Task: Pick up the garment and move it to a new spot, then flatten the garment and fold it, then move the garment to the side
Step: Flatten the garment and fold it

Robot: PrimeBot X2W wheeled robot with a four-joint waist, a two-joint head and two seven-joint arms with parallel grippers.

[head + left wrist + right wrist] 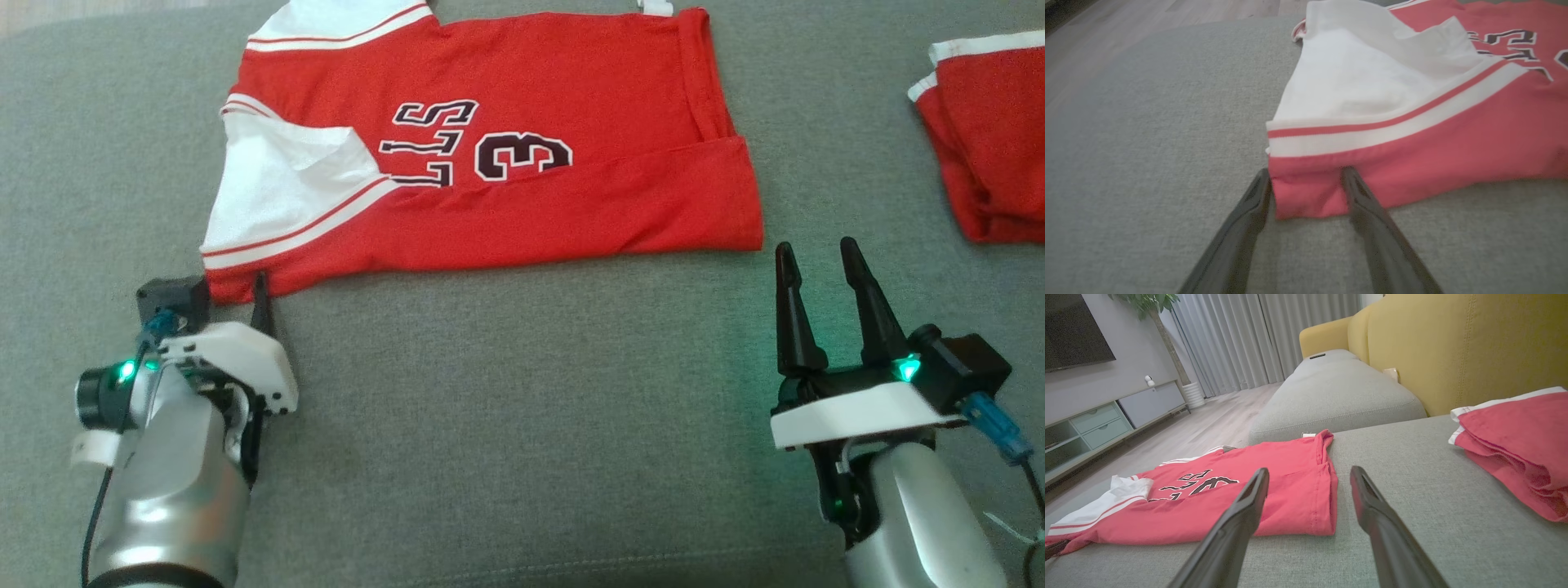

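The red garment (571,212) lies spread on the grey sofa cushion (522,408), its near long edge folded up over the front so the dark lettering is half covered. Its far edge lies just inside the top of the head view, and a white sleeve is bunched at the left end.

The left gripper (1306,172) sits low at the near left corner of the hem, fingers apart. One finger (1257,196) runs just beside the corner's edge and the other lies across the red cloth. From the head view one finger is hidden behind the wrist block. The close view is soft, so I cannot tell if the tips press into the cushion.

The right gripper (816,247) hovers just off the garment's near right corner, fingers spread, touching nothing.

A second red bundle (992,139) sits well to the right, cut off at the frame edge.
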